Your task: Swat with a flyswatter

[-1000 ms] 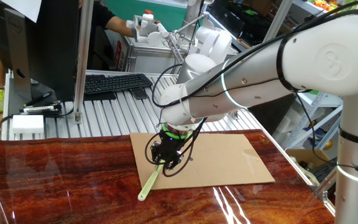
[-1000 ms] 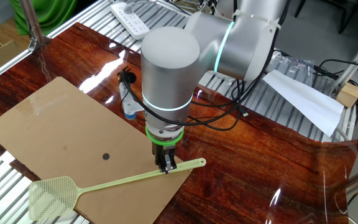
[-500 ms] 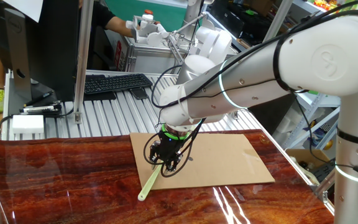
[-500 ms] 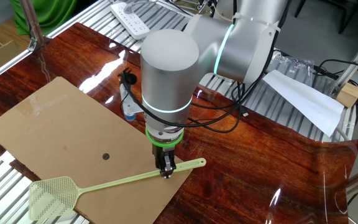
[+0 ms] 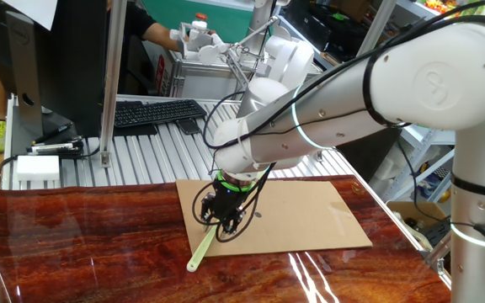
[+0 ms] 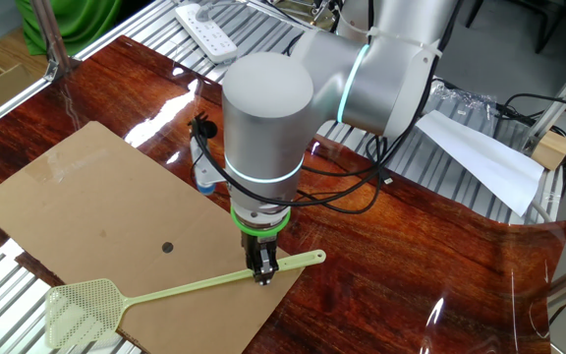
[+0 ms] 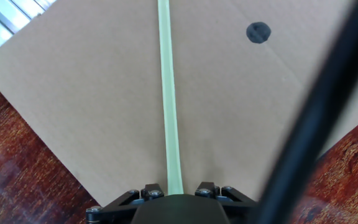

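Pale yellow-green plastic flyswatter (image 6: 180, 290) lay flat across the tan cardboard sheet (image 6: 86, 211), mesh head past its edge. The black two-finger gripper (image 6: 263, 276) stood straight down over the handle; couldn't tell whether jaws gripped it. No containers nearby.

no legible text, label, brand, number or sign anywhere

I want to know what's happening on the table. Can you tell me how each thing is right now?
flyswatter: lying flat across the cardboard sheet, handle end poking past its edge.
gripper: pointing straight down, fingers either side of the handle; cannot tell if they squeeze it.
cardboard sheet: flat on the table.
black dot: uncovered, beside the handle.
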Robot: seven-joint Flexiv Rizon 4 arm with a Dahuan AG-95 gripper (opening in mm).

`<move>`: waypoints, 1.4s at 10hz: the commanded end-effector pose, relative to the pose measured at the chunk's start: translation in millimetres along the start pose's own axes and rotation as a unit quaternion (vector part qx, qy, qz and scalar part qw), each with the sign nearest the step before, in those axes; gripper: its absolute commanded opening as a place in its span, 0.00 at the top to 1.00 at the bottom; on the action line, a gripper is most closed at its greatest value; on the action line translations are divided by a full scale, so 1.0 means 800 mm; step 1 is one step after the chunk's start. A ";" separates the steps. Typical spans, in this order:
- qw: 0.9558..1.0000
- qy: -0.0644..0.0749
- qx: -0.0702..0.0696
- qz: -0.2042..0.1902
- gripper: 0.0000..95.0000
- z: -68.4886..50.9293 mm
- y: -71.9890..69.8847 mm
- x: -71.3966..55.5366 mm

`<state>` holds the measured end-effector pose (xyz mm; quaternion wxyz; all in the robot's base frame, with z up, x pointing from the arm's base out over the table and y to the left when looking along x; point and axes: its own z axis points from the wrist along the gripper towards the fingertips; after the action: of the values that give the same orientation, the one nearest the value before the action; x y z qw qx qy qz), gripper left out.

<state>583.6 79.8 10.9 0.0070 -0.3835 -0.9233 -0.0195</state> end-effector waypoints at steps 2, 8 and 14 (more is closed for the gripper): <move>1.000 -0.001 0.000 -0.002 0.60 0.002 -0.003 0.001; 1.000 -0.003 -0.004 -0.007 0.60 0.003 -0.005 0.001; 1.000 -0.011 -0.007 -0.020 1.00 0.003 -0.005 0.001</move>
<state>580.1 77.5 9.6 -0.0083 -0.3632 -0.9315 -0.0212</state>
